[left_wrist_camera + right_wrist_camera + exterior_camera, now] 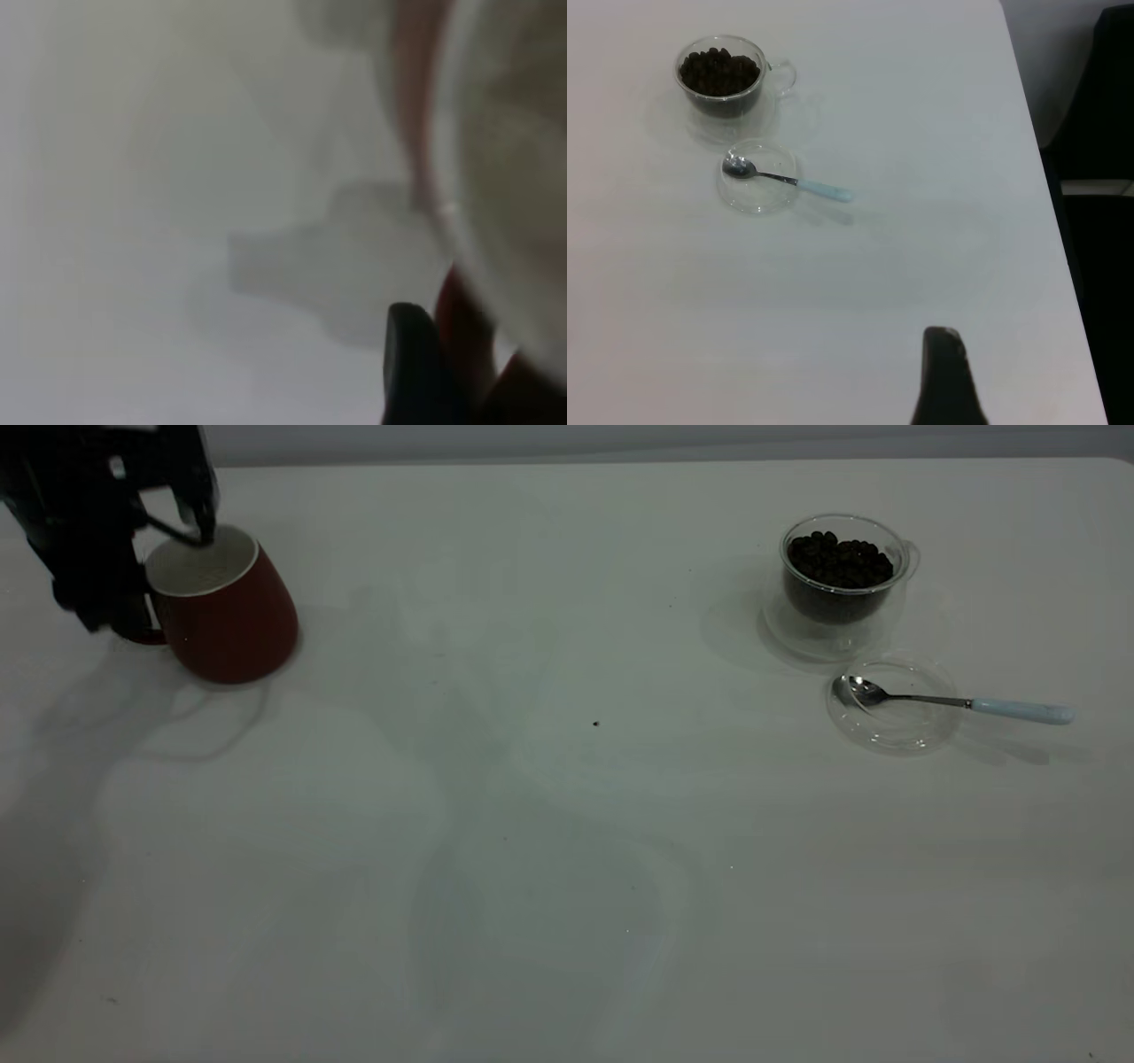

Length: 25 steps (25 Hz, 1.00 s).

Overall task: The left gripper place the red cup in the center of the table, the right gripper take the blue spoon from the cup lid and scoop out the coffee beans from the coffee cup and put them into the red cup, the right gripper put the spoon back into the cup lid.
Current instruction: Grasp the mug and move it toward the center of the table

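Observation:
At the far left of the table (567, 824), my left gripper (190, 536) is shut on the handle of the red cup (232, 615), which is tilted. In the left wrist view one dark finger (412, 363) lies against the cup's red handle. The coffee cup (840, 576) with coffee beans (838, 560) stands at the back right. The cup lid (893, 704) lies just in front of it and holds the bowl of the blue spoon (957, 702), whose handle points right. My right gripper (943, 354) hovers well away from the lid (757, 177) and spoon (788, 180).
A tiny dark speck (595, 724) lies near the middle of the white tabletop. The table's right edge (1036, 133) runs close to the right gripper, with dark space beyond it. The table's rear edge (567, 462) sits just behind both cups.

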Each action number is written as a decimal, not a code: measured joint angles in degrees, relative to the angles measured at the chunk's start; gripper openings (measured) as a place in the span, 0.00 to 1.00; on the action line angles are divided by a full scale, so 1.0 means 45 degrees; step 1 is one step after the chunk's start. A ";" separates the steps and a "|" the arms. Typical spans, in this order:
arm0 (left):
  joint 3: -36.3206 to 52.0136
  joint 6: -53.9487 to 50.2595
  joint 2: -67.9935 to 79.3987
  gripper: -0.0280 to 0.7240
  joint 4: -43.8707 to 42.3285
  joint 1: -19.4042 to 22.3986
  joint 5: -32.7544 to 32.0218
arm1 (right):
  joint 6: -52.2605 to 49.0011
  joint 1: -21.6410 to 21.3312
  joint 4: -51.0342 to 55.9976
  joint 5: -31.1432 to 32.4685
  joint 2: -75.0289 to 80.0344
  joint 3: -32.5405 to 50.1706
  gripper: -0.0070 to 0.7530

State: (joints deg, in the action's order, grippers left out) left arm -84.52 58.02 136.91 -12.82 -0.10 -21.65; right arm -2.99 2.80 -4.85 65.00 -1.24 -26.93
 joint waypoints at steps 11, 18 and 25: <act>0.0000 0.0612 0.0188 0.63 -0.0029 -0.0409 0.0759 | 0.0000 0.0000 0.0000 0.0000 0.0000 0.0000 0.73; 0.0000 0.0926 0.0198 0.63 -0.0029 -0.0954 0.1020 | 0.0000 0.0000 0.0000 0.0000 0.0000 0.0000 0.73; 0.0000 0.1135 0.0198 0.63 -0.0029 -0.1581 0.1047 | 0.0000 0.0000 0.0000 0.0000 0.0000 0.0000 0.73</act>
State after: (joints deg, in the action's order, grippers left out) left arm -84.52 63.13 137.80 -12.95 -7.22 -16.94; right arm -2.99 2.80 -4.85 65.00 -1.24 -26.93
